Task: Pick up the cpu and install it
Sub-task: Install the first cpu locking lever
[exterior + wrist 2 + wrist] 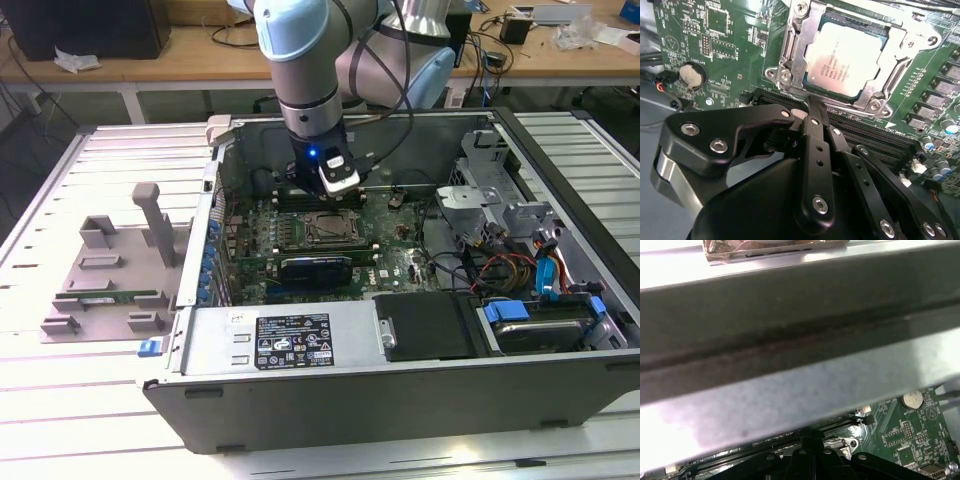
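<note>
The cpu (pixel 847 55), a square chip with a silver-grey top, lies flat inside the metal socket frame (pixel 790 50) on the green motherboard (pixel 715 45). My gripper (pixel 812 102) hovers just beside the socket's edge, its black fingers (pixel 816 145) pressed together with nothing between them. In the exterior view the gripper (pixel 328 192) hangs inside the open computer case, just behind the socket (pixel 330 230). In the first wrist view the gripper (pixel 810 442) faces the case's grey wall (pixel 790 340).
Memory slots (pixel 880 135) run right under the fingers. A coin cell (pixel 692 75) sits on the board. A grey fixture (pixel 110 280) with a green memory stick (pixel 110 297) lies outside the case. The power supply (pixel 290 340), drive bay (pixel 540 325) and cables (pixel 500 265) crowd the case.
</note>
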`<state>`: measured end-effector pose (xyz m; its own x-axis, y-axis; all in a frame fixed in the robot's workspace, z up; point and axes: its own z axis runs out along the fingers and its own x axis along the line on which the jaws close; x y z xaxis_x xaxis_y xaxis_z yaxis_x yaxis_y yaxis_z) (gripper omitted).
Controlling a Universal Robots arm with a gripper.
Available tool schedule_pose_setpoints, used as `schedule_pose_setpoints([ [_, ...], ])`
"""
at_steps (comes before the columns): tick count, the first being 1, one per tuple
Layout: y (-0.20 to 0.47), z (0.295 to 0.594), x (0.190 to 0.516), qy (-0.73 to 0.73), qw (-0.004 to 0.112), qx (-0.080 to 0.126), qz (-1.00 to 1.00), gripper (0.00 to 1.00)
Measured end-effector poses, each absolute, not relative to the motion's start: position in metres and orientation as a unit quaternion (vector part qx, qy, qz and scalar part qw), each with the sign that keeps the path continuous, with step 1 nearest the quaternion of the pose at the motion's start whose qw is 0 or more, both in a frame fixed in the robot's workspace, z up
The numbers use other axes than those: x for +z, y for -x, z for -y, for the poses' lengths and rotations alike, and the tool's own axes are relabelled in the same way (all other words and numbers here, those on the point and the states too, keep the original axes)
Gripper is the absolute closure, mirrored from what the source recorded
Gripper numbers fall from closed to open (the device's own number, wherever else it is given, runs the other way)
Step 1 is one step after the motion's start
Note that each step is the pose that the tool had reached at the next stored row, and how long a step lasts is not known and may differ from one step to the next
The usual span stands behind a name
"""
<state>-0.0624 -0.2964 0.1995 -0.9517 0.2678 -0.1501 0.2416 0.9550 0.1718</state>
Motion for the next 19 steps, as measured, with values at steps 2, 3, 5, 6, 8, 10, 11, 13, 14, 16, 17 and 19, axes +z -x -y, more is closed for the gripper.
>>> schedule_pose_setpoints([
  [2, 0.062, 0.296, 0.199, -0.134, 0.087, 0.076, -0.984, 0.89],
  [3, 0.062, 0.296, 0.199, -0.135, 0.087, 0.075, -0.984, 0.89],
  [5, 0.062, 0.296, 0.198, -0.136, 0.087, 0.075, -0.984, 0.89],
  [6, 0.062, 0.296, 0.198, -0.136, 0.087, 0.075, -0.984, 0.89],
  [8, 0.062, 0.296, 0.198, -0.136, 0.087, 0.077, -0.984, 0.89],
  [10, 0.062, 0.296, 0.198, -0.137, 0.086, 0.082, -0.984, 0.89],
  [11, 0.062, 0.296, 0.198, -0.137, 0.086, 0.083, -0.983, 0.89],
  [13, 0.062, 0.296, 0.198, -0.137, 0.086, 0.083, -0.983, 0.89],
  [14, 0.062, 0.296, 0.198, -0.137, 0.086, 0.083, -0.983, 0.89],
  [16, 0.062, 0.296, 0.203, -0.137, 0.086, 0.082, -0.983, 0.89],
  [17, 0.062, 0.296, 0.205, -0.137, 0.086, 0.082, -0.983, 0.89],
  [19, 0.062, 0.296, 0.21, -0.136, 0.086, 0.082, -0.984, 0.89],
])
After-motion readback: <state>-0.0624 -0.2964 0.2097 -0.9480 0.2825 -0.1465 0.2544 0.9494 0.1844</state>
